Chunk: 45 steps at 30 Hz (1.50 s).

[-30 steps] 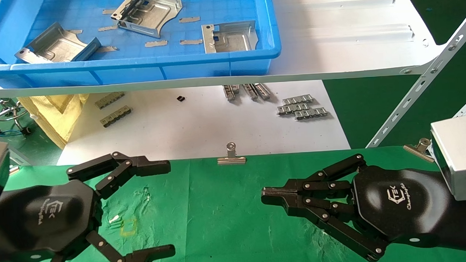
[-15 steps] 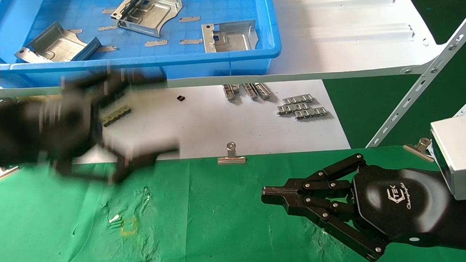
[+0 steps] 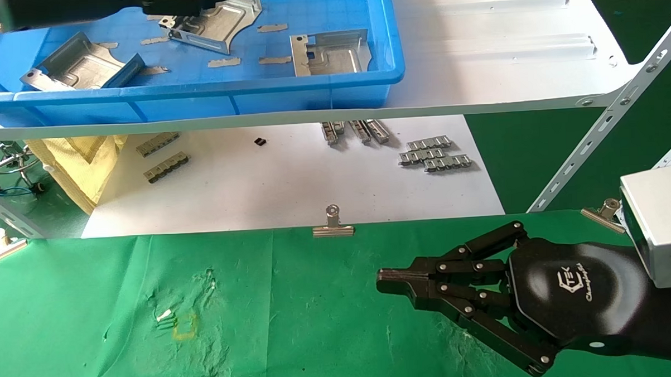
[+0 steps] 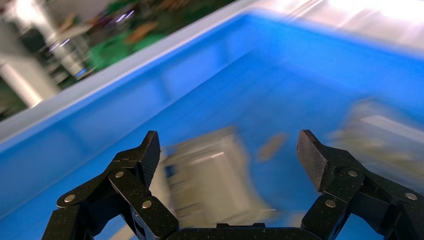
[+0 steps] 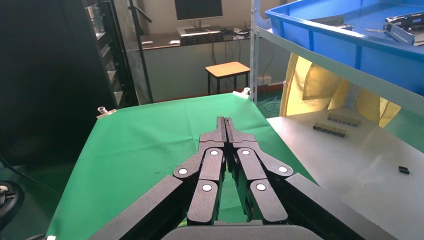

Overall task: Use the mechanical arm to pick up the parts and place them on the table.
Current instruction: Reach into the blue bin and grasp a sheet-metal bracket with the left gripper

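Three silver stamped parts lie in the blue bin on the shelf: one at the left, one in the middle, one at the right. My left gripper reaches in over the middle part at the top edge of the head view. In the left wrist view the left gripper is open, and a blurred part lies below, between its spread fingers and untouched. The right gripper rests shut and empty over the green table; the right wrist view shows the right gripper with its fingers pressed together.
The bin sits on a white metal shelf with slanted braces at the right. Below it a white sheet carries small grey ridged strips. A binder clip pins the cloth's far edge. Yellow cloth hangs at the left.
The left arm has risen from the green table at the near left, up and away over the bin's front wall, and now hangs over the middle part. The right arm has not moved.
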Each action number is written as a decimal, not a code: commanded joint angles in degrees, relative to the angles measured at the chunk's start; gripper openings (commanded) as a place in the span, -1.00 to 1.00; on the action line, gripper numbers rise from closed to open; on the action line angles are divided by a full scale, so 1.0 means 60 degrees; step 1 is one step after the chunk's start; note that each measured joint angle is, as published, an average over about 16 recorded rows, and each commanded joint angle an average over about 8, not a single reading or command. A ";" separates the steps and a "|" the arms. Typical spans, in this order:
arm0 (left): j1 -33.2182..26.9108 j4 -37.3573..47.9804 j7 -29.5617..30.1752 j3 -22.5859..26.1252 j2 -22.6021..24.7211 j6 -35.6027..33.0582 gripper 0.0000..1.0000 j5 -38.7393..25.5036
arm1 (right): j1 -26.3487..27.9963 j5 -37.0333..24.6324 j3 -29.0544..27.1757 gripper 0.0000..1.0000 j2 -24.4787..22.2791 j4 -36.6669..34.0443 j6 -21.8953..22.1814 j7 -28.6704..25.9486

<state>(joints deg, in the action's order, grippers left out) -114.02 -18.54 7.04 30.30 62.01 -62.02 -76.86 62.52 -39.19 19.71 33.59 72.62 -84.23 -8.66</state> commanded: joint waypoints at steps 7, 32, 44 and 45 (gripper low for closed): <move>-0.0896 0.2113 -0.0235 0.0521 0.1127 0.1766 -0.42 -0.1019 | 0.0000 0.0001 0.0001 1.00 0.0000 0.0000 0.0000 0.0001; -0.1137 0.3156 0.0301 0.0359 0.1404 0.2444 -1.00 -0.0800 | 0.0001 0.0003 0.0005 1.00 -0.0002 0.0000 0.0002 0.0002; -0.1144 0.3164 0.0358 0.0557 0.1386 0.2481 -1.00 -0.1085 | 0.0002 0.0004 0.0006 1.00 -0.0002 0.0000 0.0003 0.0003; -0.1143 0.3160 0.0363 0.0565 0.1387 0.2483 -1.00 -0.1097 | 0.0002 0.0004 0.0007 1.00 -0.0003 0.0000 0.0003 0.0003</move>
<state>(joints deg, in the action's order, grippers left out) -120.87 0.33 9.13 33.57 70.32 -47.06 -83.26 62.53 -39.16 19.75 33.58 72.62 -84.21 -8.64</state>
